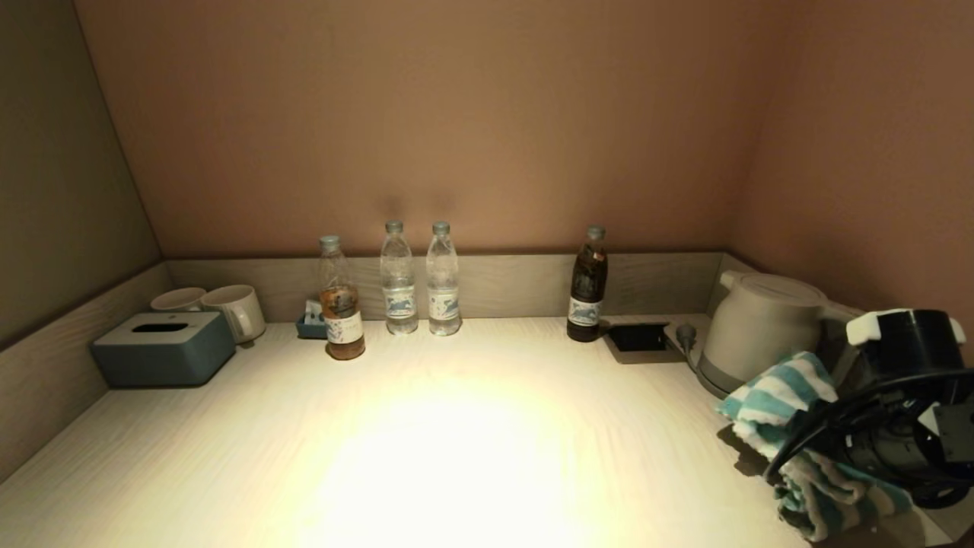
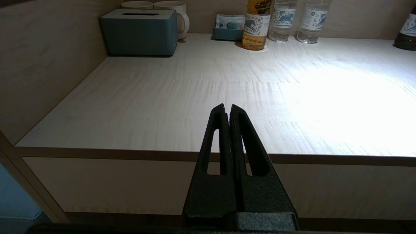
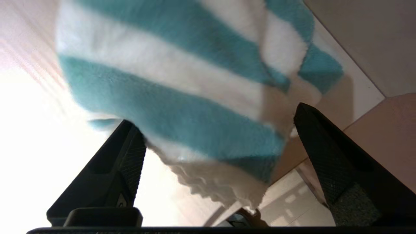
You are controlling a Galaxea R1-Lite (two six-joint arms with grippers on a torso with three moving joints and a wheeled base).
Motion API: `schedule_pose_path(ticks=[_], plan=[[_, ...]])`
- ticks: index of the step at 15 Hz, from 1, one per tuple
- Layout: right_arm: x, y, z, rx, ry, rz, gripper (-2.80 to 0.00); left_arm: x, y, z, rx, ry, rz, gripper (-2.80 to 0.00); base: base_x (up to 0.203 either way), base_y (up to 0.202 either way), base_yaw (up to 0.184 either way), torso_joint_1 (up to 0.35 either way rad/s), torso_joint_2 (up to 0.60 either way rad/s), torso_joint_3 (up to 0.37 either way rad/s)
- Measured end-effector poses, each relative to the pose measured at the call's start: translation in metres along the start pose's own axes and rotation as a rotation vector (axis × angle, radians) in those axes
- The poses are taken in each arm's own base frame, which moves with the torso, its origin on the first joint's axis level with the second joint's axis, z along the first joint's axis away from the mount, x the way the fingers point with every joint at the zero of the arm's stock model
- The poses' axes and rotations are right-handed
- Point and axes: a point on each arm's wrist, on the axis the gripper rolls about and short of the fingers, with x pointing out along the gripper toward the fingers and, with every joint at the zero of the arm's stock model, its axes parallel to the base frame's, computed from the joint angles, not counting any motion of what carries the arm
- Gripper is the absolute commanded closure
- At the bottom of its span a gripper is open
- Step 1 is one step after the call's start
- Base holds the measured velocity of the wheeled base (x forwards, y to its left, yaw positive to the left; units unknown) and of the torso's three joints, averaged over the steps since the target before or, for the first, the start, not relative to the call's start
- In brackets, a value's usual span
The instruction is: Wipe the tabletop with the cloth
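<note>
Teal-and-white striped cloth (image 1: 776, 399) is sitting bunched at the worktop's (image 1: 472, 441) right edge, beside the kettle (image 1: 753, 327); right gripper (image 3: 214, 143) is straddling it, jaws spread, not yet clamping; wiping appears unstarted, the whole surface remaining; left gripper (image 2: 227, 109) is hanging off the front edge, jaws clenched, empty; cloth contact underneath is hidden.

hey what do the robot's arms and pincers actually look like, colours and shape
Both pincers are matte black. The left pincer has two long tapered fingers with slotted cut-outs. The right pincer has textured inner pads. The right arm's wrist is a black cylinder with white fittings and looping black cables.
</note>
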Motion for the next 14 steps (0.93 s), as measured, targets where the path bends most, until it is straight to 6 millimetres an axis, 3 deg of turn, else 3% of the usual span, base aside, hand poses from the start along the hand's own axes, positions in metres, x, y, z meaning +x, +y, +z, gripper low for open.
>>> schedule_pose_path(ticks=[9,14], plan=[[-0.018,-0.003,0.002,-0.017,-0.034,0.086,-2.80,0.000,0.000,0.000,0.000,0.000,0.000,0.00,0.000,0.000,0.000,0.000,0.00,0.000],[-0.062,-0.010,-0.010,-0.088,-0.133,0.236,-2.80,0.000,0.000,0.000,0.000,0.000,0.000,0.00,0.000,0.000,0.000,0.000,0.00,0.000]])
